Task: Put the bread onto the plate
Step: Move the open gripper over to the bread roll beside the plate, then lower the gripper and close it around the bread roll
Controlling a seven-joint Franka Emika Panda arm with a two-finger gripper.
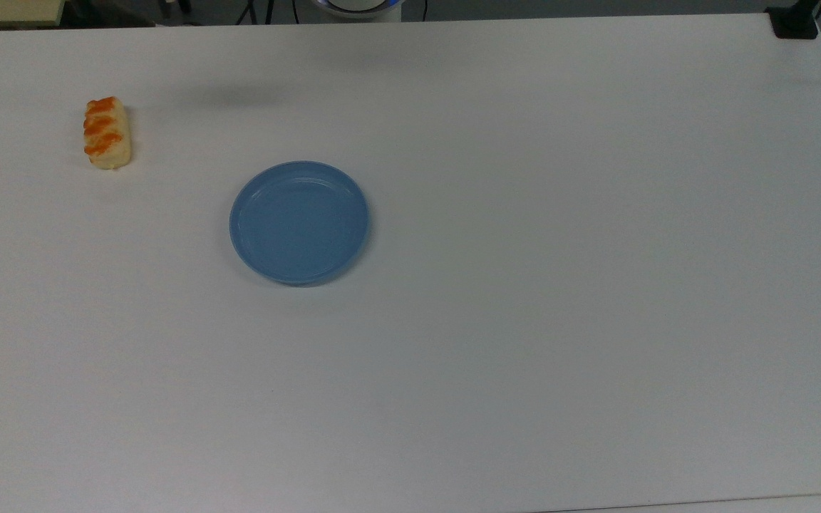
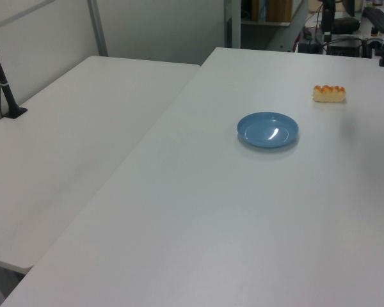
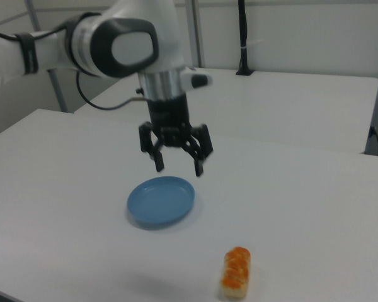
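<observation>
Overhead first, top view: bread roll (image 1: 106, 133) lying flat on white table (image 1: 524, 320), far toward the top view's left, long axis running up and down, orange stripes slanting across its top. Blue plate (image 1: 299, 222) resting well apart from it, down and toward the top view's right of the roll, nothing on it. Faint soft shadow on the table surface above and between the two.

Left view: same roll (image 2: 329, 93) seen side-on near the far right of the table (image 2: 211, 224), orange along its upper edge. Plate (image 2: 267, 130) nearer the camera and toward the left view's left of the roll, glossy, catching a pale glint inside. Second white table (image 2: 70, 141) butted alongside on the left view's left, with a black post (image 2: 3, 80) clamped at its edge.

Right view: white Panda arm (image 3: 113, 44) reaching in from the right view's left, wrist pointing straight down. Black gripper (image 3: 176, 157) hanging in the air, jaws spread wide, pinching nothing, showing above the plate (image 3: 160, 201) and clear of it. Roll (image 3: 236, 272) in the foreground, near the bottom edge, well apart from both plate and gripper.
</observation>
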